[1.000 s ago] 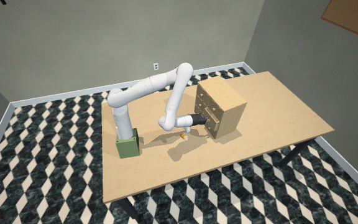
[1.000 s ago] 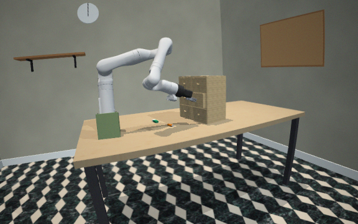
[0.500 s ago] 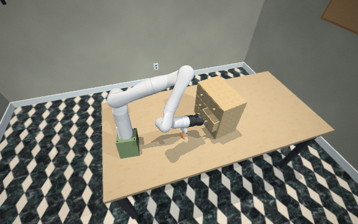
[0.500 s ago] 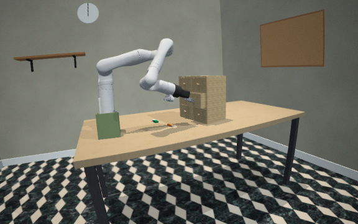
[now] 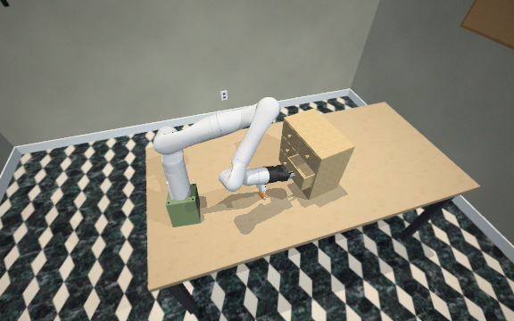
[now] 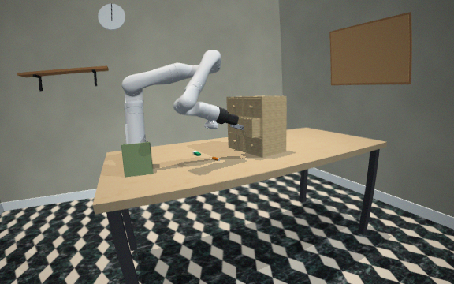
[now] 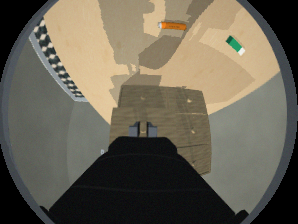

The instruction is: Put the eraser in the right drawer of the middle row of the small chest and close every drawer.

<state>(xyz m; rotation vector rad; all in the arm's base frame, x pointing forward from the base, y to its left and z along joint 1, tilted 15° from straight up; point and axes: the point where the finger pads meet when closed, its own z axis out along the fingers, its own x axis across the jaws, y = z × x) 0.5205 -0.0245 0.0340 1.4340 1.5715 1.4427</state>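
the chest [image 5: 338,169] [image 6: 274,126] [image 7: 195,117] stands upright, its middle right drawer [image 5: 302,184] [image 6: 249,128] [image 7: 162,120] out, presumably to receive the eraser; the gripper [image 5: 292,175] [image 6: 243,127] [image 7: 143,126] seems clamped on its knob [image 7: 143,132], pulling it open. the green-and-white eraser [image 6: 197,154] [image 7: 234,44] lies on the table.

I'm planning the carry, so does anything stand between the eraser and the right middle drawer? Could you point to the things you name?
Yes: the gripper [image 5: 292,175] [image 6: 242,127] [image 7: 143,126] is at the pulled-out drawer's front [image 5: 303,185] [image 7: 165,120]. The orange stick [image 5: 261,195] [image 6: 215,158] [image 7: 173,26] lies to one side of the path from the green eraser [image 6: 197,154] [image 7: 234,44].
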